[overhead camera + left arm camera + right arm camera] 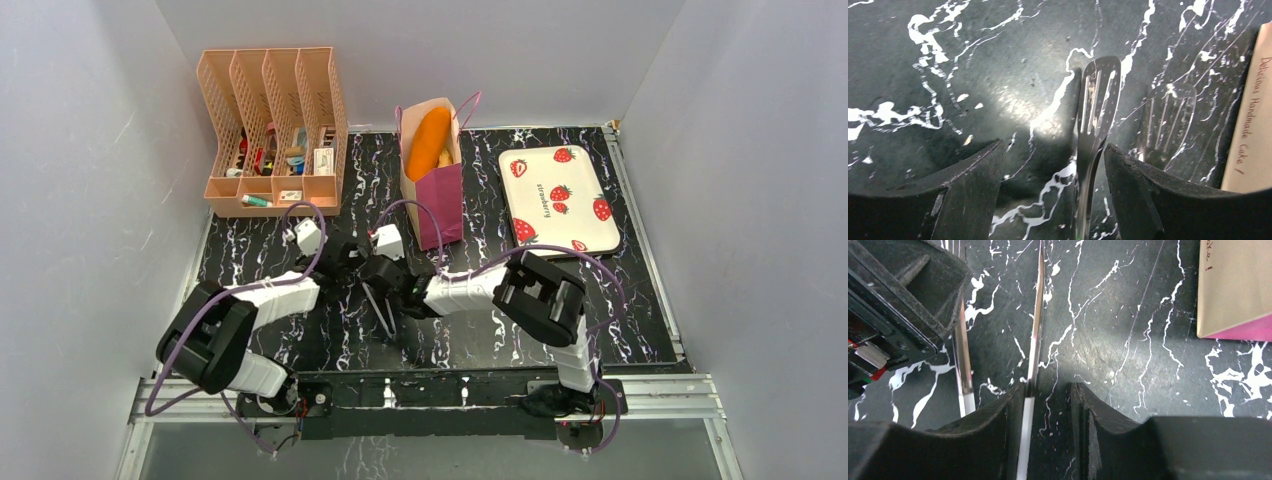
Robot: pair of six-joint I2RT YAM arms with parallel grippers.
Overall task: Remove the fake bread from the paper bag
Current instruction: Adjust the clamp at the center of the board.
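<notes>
Lining up on the tongs [1095, 100] while the bread [430, 140] sits in the paper bag [437, 205]
Both arms fold inward, wrists low over the surface [620, 300]; the left tool [1053, 147] stands apart around a slotted blade, the right tool [1048, 386] is narrower but unclamped, one strip against one finger, so centre it before squeezing; the bag is ahead-right of both

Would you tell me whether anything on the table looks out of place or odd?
The metal tongs stand on edge on the mat before the bag, a blade between the open jaws of the left gripper and of the right gripper. Odd, since the bread sits in the bag.
</notes>
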